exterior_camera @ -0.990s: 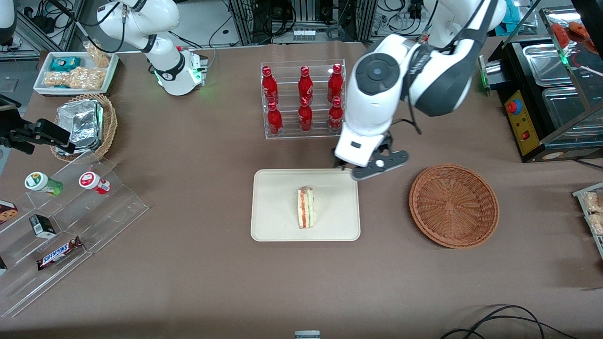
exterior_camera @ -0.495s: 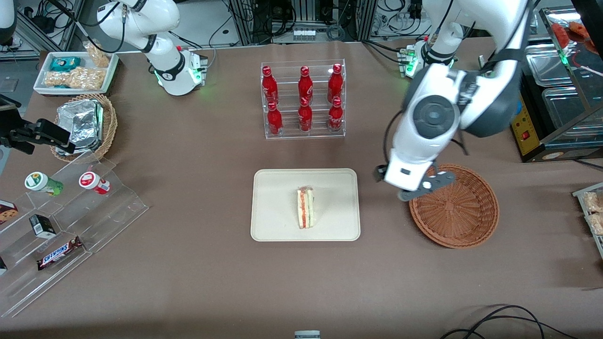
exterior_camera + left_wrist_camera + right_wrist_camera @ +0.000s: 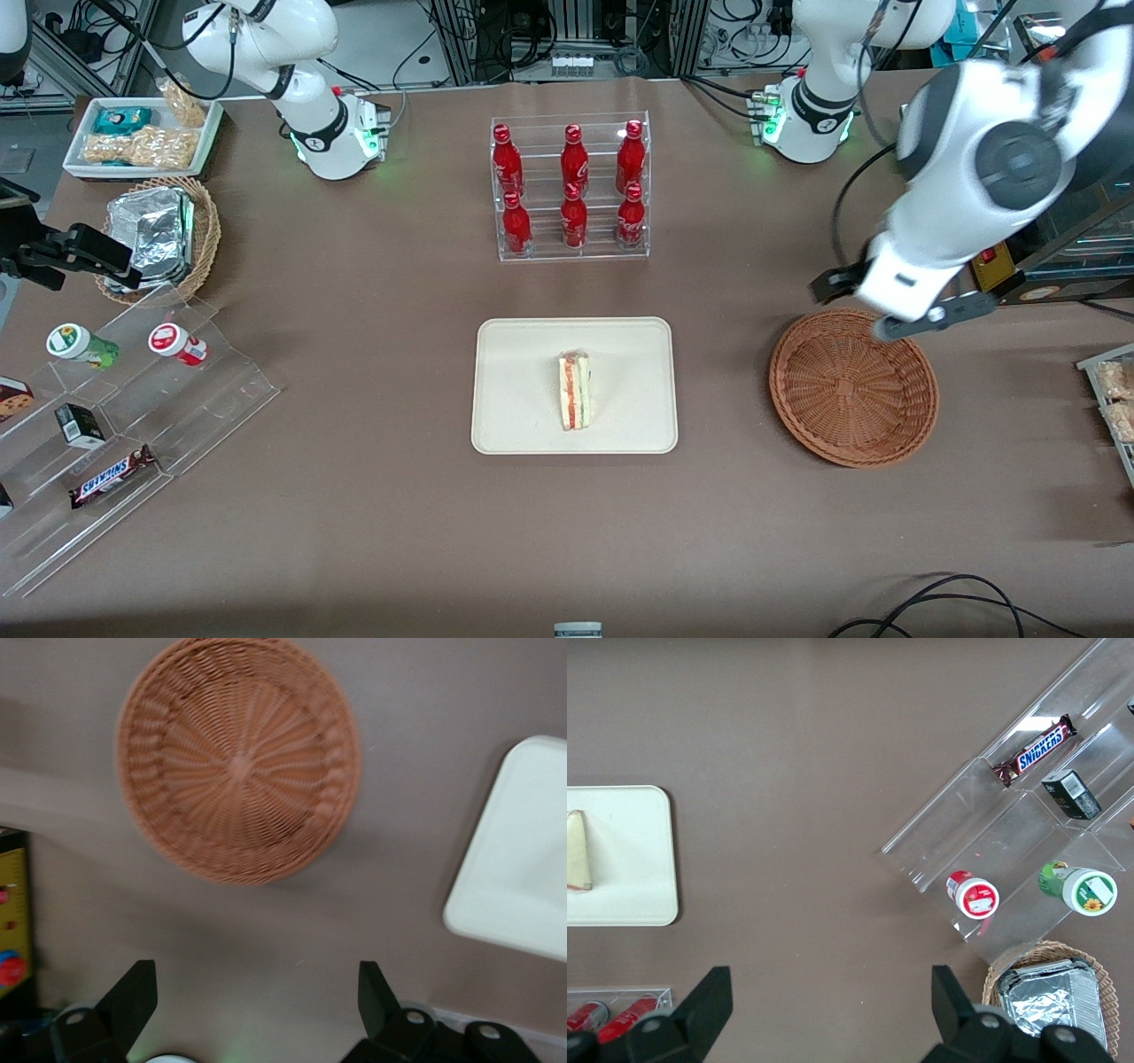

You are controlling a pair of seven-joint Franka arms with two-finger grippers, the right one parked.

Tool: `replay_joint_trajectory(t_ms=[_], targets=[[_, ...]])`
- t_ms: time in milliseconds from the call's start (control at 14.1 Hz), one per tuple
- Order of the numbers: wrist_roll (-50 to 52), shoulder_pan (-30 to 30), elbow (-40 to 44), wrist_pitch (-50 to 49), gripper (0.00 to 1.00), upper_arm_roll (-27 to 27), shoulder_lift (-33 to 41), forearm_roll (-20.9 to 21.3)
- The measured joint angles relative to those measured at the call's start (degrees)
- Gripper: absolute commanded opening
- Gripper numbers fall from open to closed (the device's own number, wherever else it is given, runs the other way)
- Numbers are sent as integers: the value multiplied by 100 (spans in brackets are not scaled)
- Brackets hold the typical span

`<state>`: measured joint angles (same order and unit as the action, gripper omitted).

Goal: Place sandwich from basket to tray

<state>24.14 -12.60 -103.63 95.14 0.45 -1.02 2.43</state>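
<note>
Left wrist view shows the gripper (image 3: 248, 1010) with its two dark fingers (image 3: 133, 997) spread wide and nothing between them, hanging above bare brown surface (image 3: 266, 930) just beside the basket (image 3: 239, 757). From this view the reddish-brown wicker bowl is seen straight down and is empty to its woven centre, and only a rounded corner of the tray (image 3: 518, 868) appears near the basket.

From the front view the gripper (image 3: 899, 306) hangs over the basket's (image 3: 853, 387) rim farthest from the camera, raised clear of it. That view supplies what the wrist camera misses: the sandwich (image 3: 575, 391) stands on its crust edge near the middle of the cream tray (image 3: 523, 354), well apart from the basket, filling stripes facing up. I judge the placement done; empty, spread fingers suit an arm with nothing left to carry. The sandwich rests inside the low rim, so it looks settled.
</note>
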Motion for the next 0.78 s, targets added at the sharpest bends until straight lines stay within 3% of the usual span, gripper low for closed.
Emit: replay_joint_trajectory(t_ms=[354, 778], targets=[[-1043, 1309, -63, -98, 100, -766, 342, 0], [-2248, 1374, 252, -93, 100, -503, 389, -15]])
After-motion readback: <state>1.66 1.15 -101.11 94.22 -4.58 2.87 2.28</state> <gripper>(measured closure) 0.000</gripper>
